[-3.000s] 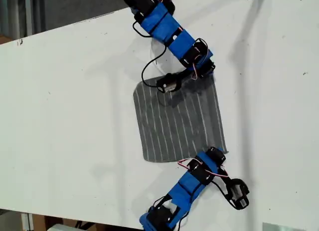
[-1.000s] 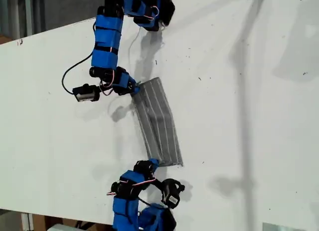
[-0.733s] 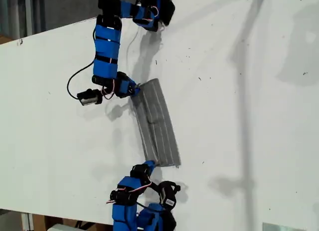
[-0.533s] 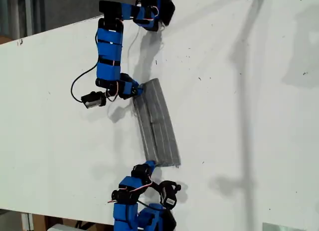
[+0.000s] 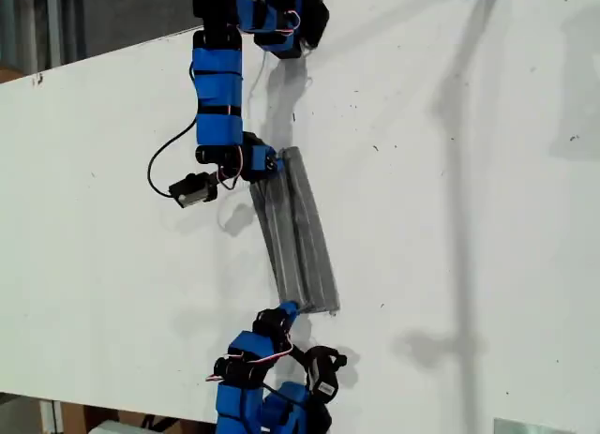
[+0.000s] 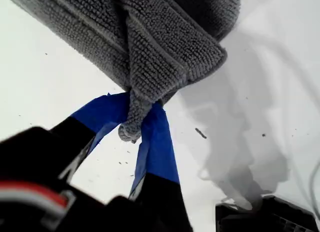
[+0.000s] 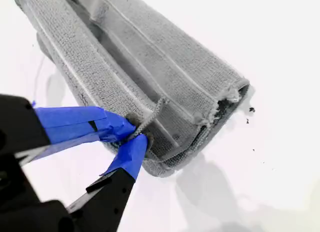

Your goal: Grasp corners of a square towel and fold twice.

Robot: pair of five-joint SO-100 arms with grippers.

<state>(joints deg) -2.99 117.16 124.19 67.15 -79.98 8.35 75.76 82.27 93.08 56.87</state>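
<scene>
The towel point(image 5: 298, 232) lies folded in a narrow strip mid-table; my first gripper point(image 6: 136, 126) and my second gripper point(image 7: 134, 134) each pinch a corner, keeping the layers aligned

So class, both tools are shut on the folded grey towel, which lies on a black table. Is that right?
Not quite: the table is white, as the exterior view shows. The rest holds: my first tool and my second tool are each shut on the folded grey towel.
</scene>
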